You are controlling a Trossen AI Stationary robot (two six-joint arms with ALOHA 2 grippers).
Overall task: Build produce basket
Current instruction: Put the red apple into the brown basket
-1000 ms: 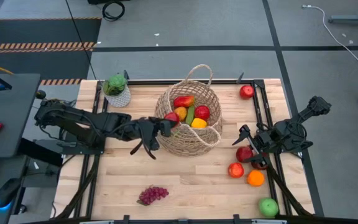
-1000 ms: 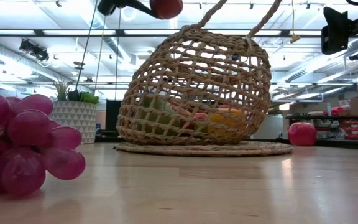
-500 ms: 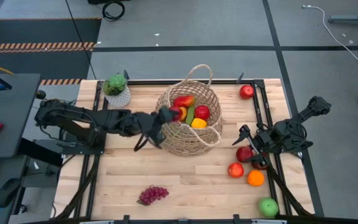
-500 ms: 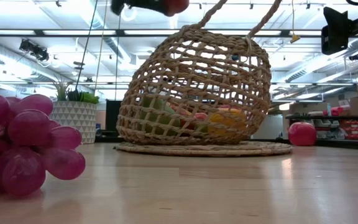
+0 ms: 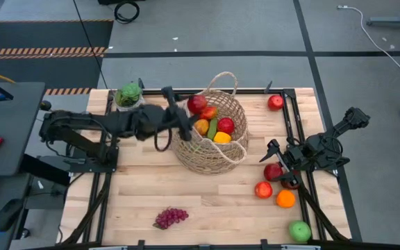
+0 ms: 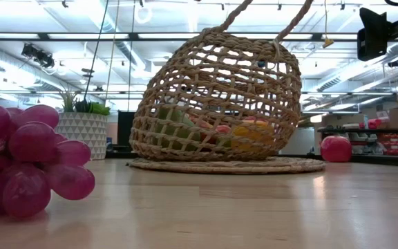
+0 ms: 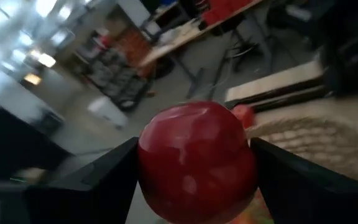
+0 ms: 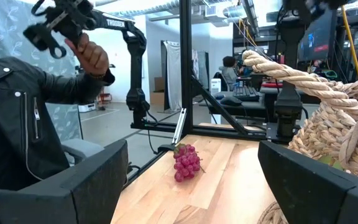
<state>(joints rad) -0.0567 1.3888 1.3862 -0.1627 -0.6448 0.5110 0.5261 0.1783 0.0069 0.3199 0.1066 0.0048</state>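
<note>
The tan wicker basket [image 5: 212, 135] stands at the table's middle with red, orange, green and yellow produce inside. My left gripper [image 5: 187, 115] reaches in from the left and is shut on a red apple [image 5: 196, 104] above the basket's far-left rim. My right gripper [image 5: 269, 154] rests open near the right edge, touching nothing. Three red apples [image 5: 267, 180], an orange [image 5: 285, 198] and a green apple [image 5: 299, 230] lie at the near right. Another red apple [image 5: 275, 102] lies at the far right. A purple grape bunch [image 5: 171, 217] lies near the front edge. My left gripper pinches the red apple by two opposite sides [image 7: 146, 163] between its two fingers [image 7: 104, 180]. The fingers come about level from the table's left. The apple is lifted clear, above the basket's rim.
A green plant in a white pot [image 5: 130, 101] stands at the far left beside my left arm. The basket's loop handle [image 5: 223, 78] rises at its far side. A person in a dark jacket [image 8: 17, 124] shows beyond the table in the right wrist view.
My left gripper has risen and gone toward the table's far edge along the basket's left side, rolling about its own axis, with the red apple still held. It has gone up out of the low view.
</note>
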